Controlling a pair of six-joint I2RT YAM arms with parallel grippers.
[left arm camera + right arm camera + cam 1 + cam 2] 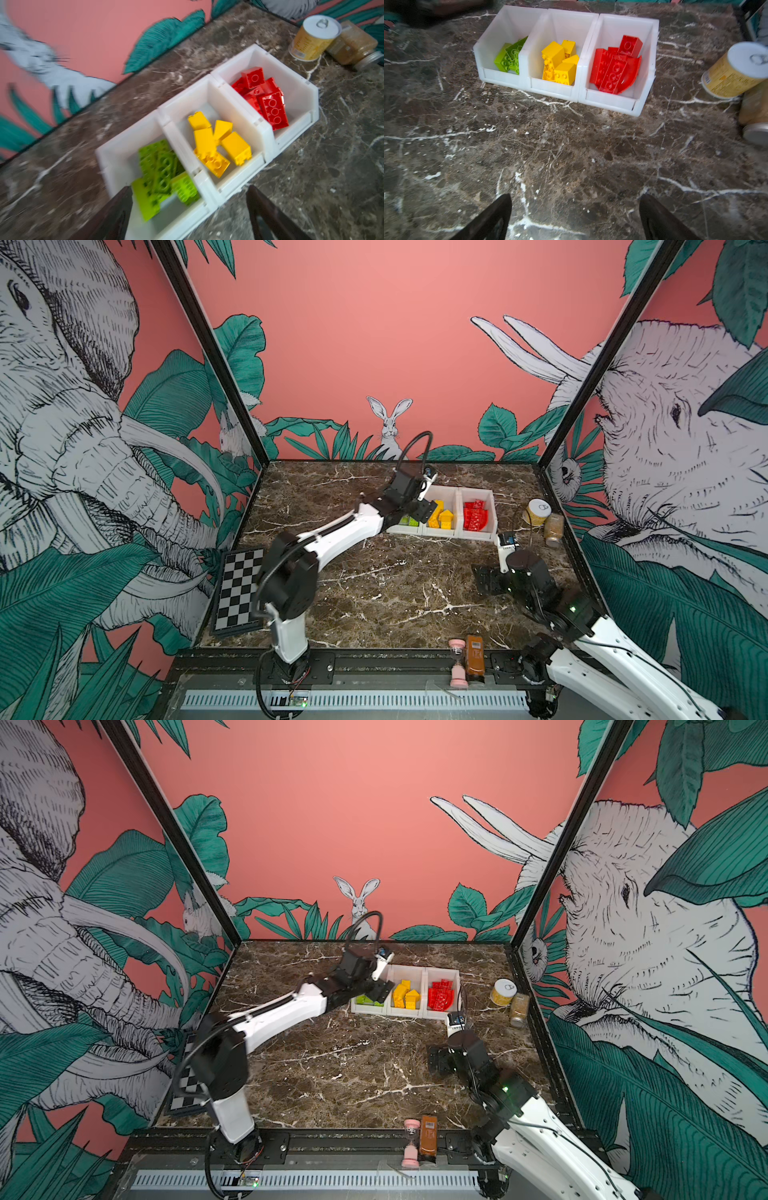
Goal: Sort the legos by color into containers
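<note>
Three joined white containers (478, 492) stand in a row at the back of the marble table. Lime green legos (162, 172) lie in one end bin, yellow legos (216, 143) in the middle bin and red legos (268, 99) in the other end bin. The right wrist view shows the same: green (508, 58), yellow (558, 62), red (614, 66) with an arch piece. My left gripper (188, 188) hangs open over the front of the green bin, holding nothing; in a top view it (422, 510) hides part of that bin. My right gripper (575, 196) is open over bare marble in front of the bins (610, 99).
A yellowish white-lidded can (537, 511) and a jar on its side (554, 529) sit right of the bins. A chessboard (239, 589) leans at the table's left edge. A pink hourglass (457, 662) and a brown bottle (475, 657) stand at the front edge.
</note>
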